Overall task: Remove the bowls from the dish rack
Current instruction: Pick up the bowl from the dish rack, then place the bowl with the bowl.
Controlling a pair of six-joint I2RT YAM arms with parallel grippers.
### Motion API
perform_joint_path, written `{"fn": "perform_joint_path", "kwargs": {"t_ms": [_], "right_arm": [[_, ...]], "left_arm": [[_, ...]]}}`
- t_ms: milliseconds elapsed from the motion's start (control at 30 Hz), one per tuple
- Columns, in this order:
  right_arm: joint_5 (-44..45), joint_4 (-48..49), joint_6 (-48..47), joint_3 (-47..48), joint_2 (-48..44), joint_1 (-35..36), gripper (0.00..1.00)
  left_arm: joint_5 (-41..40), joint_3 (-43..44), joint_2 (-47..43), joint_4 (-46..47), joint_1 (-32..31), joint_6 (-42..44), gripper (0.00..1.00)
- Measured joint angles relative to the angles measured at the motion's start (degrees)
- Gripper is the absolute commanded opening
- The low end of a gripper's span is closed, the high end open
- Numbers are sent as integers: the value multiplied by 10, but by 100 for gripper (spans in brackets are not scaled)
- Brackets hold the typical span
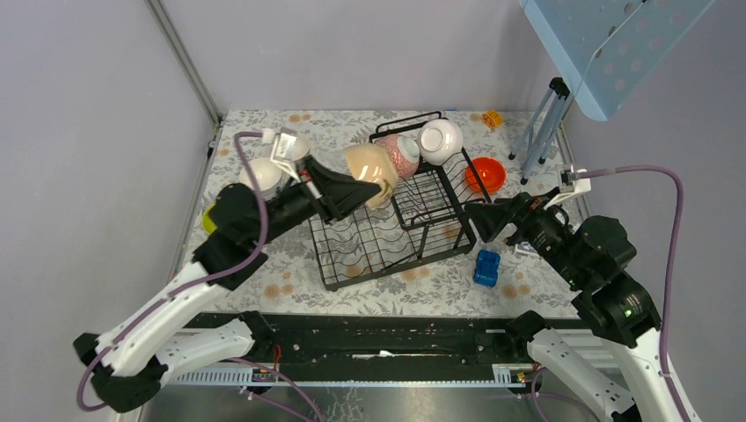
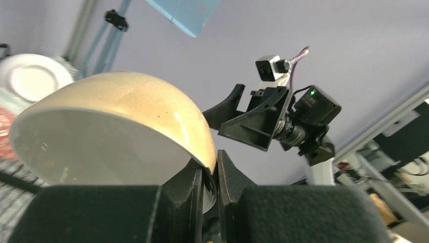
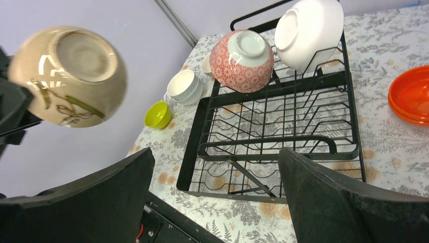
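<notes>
Dish rack (image 1: 387,246): standing mid-table.
Beige bowl (image 1: 369,169): hanging tilted over its left side, rim pinched.
Pink-patterned bowl (image 1: 401,156): leaning foot-up in its upper tier.
White bowl (image 1: 440,141): leaning beside it.
Orange bowl (image 1: 486,174): sitting upright right of the rack.

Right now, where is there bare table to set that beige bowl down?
Clearest: the cloth strip between dish rack and near table edge, left of the blue block. Crowded: around the white bowls and yellow-green bowl.
</notes>
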Motion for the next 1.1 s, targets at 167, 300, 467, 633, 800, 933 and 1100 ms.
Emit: {"fn": "perform_joint_path", "kwargs": {"t_ms": [167, 300, 467, 633, 800, 933, 1100], "right_arm": [[-20, -10, 14, 0, 7, 0, 100], [-47, -28, 14, 19, 35, 0, 100], [-60, -53, 5, 46, 75, 0, 100], [-68, -82, -2, 60, 105, 0, 100], [-92, -103, -7, 75, 140, 0, 98], [-104, -114, -11, 92, 165, 5, 97], [-112, -117, -17, 120, 196, 21, 94]], "left_arm": [[-29, 62, -58, -195, -1, 95, 0], [-45, 117, -56, -336, -2, 163, 0], [-63, 151, -37, -469, -8, 240, 0], [-64, 151, -25, -548, -27, 297, 0], [-78, 151, -19, -584, -87, 345, 0], [-153, 150, -3, -598, -198, 369, 0], [-269, 149, 36, -606, -391, 389, 0]]}}
